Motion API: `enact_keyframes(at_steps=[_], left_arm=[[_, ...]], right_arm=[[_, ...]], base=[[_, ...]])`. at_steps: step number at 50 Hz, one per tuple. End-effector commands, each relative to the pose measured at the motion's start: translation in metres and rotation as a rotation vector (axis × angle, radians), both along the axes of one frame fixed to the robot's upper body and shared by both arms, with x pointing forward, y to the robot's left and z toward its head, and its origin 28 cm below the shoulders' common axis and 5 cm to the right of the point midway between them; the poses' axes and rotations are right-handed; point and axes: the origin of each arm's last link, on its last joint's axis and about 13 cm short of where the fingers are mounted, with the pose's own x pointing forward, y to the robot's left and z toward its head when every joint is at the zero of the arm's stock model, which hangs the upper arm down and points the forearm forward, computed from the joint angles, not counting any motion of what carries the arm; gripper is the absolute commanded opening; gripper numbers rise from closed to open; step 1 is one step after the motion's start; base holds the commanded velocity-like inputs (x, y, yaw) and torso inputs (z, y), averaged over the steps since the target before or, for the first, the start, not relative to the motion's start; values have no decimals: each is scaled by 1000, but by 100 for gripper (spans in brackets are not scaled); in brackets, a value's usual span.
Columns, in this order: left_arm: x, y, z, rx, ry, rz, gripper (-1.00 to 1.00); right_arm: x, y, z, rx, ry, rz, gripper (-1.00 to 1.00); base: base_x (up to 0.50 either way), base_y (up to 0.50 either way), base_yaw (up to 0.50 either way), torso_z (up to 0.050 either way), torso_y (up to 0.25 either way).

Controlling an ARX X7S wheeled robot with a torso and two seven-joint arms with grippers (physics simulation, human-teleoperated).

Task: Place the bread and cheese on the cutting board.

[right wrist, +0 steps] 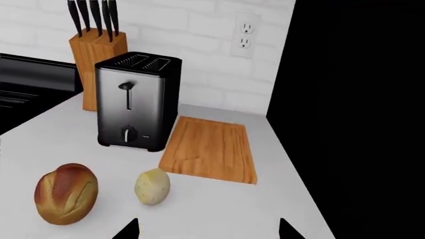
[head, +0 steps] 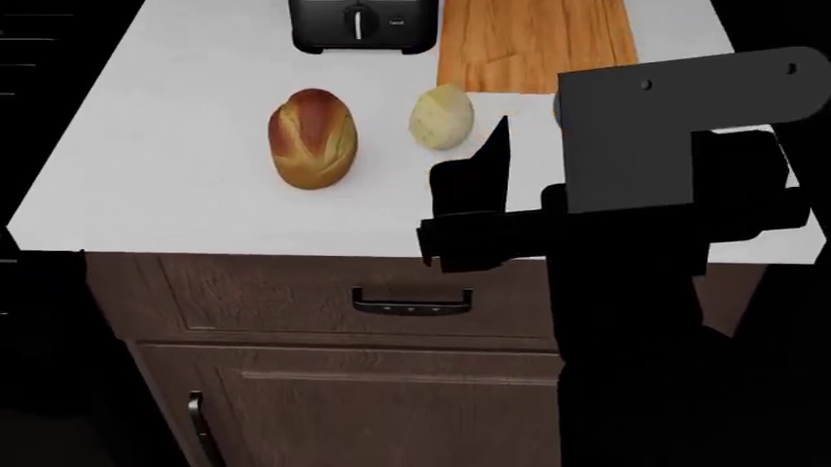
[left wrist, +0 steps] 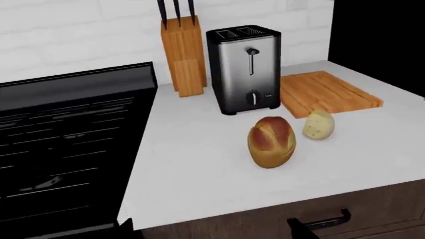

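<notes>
Sitting side by side on the white counter (head: 182,185), the bread (head: 313,137) and the cheese (head: 442,117) are lying just short of the cutting board (head: 535,44) by the toaster (head: 362,24), while the right gripper (right wrist: 207,230) is hovering open, touching nothing.
</notes>
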Motion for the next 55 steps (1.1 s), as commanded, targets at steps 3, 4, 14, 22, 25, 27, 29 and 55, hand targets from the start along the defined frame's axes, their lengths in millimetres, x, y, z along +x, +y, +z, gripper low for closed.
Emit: enact_keyframes(at_steps=[3,4,14,22,25,27,29,55], left_arm=[[8,7,13,-58,-44,5,100],[8,7,13,-60,-43,5,100],[6,8,26,-86,-44,30,100],[5,6,26,-75,-37,23,100],[4,6,25,-73,-32,18,100],[5,6,23,-72,-29,18,100],[5,6,24,-70,-28,16,100],[2,0,18,-64,-13,-4,100]], right_arm=[[2,-2,12,32,-3,16,100],[1,-1,12,31,-4,15,100],[-1,-4,19,65,-65,27,100],[-2,-3,20,51,-73,51,100],[-2,-3,17,45,-65,53,100],[-2,-3,15,46,-57,54,100],[-2,-3,14,43,-54,55,100],[-6,-10,-1,35,-29,57,100]], base=[[0,0,0,0,-250],[0,0,0,0,-250],[-1,0,0,0,-38],[315,196,0,0,0],[406,286,0,0,0],[408,289,0,0,0],[406,291,0,0,0],[408,87,0,0,0]])
